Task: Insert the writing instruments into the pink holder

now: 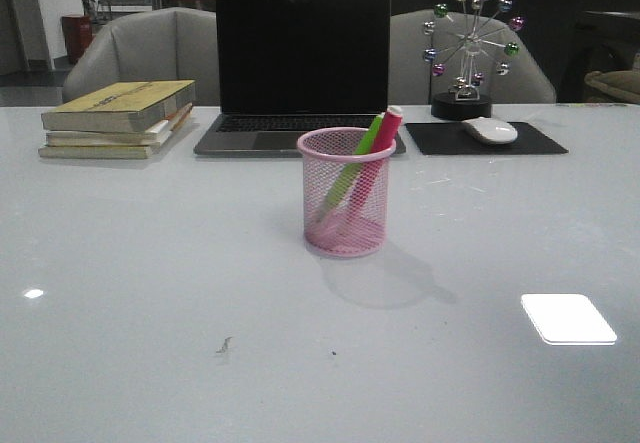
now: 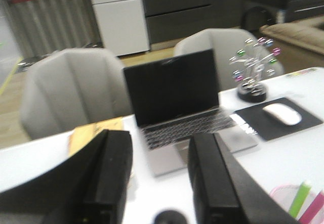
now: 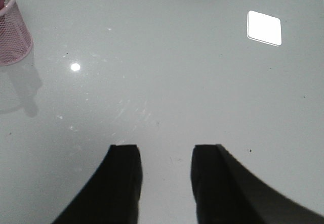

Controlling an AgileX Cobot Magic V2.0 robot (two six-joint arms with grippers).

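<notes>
Both the green marker [image 1: 362, 150] and the pink marker [image 1: 372, 163] are being held leaning inside the pink mesh holder [image 1: 346, 193], well clear of the left tool [image 2: 157, 183] and right tool [image 3: 163, 183], both spread and empty; light, rigid, smooth barrels are judged best gripped mid-body.

Laptop [image 1: 300, 73] sitting open at desk [image 1: 150, 313] rear, books [image 1: 115, 120] stacking left, mouse [image 1: 489, 130] resting on mousepad [image 1: 486, 139] right.

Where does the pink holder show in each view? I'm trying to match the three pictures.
Front view: pink holder at table centre, before the laptop.
Left wrist view: only its rim, low at the right edge.
Right wrist view: upper left corner.
Shared landmark: the green marker inside it.
</notes>
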